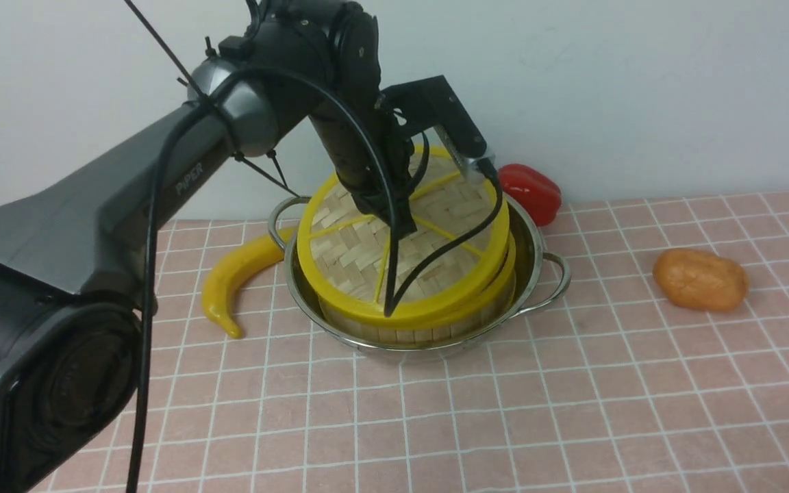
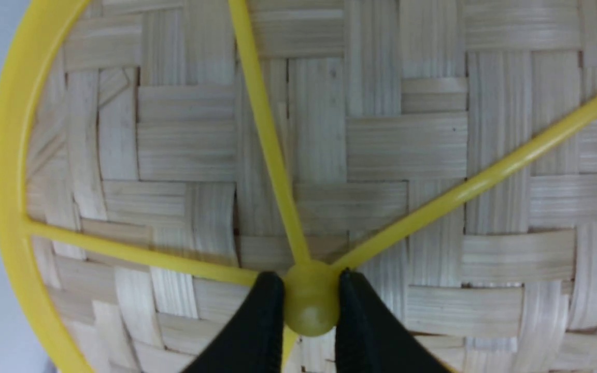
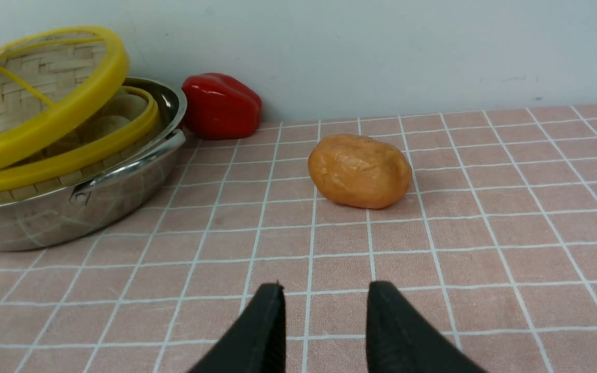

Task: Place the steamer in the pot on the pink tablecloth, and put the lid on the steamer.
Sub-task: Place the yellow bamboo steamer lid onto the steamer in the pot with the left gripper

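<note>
White "PiPER" lettering marks left arm (image 1: 127, 198) holding lid (image 1: 367, 253).

The right claw (image 3: 322, 324), jaws apart and empty, hangs over the pink tablecloth (image 3: 485, 259) near an orange lump (image 3: 359, 171).

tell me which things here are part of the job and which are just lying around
Part of the job: lid, held by the left gripper; steamer; pot; pink tablecloth.
Lying around: yellow banana, red pepper, orange potato.
</note>
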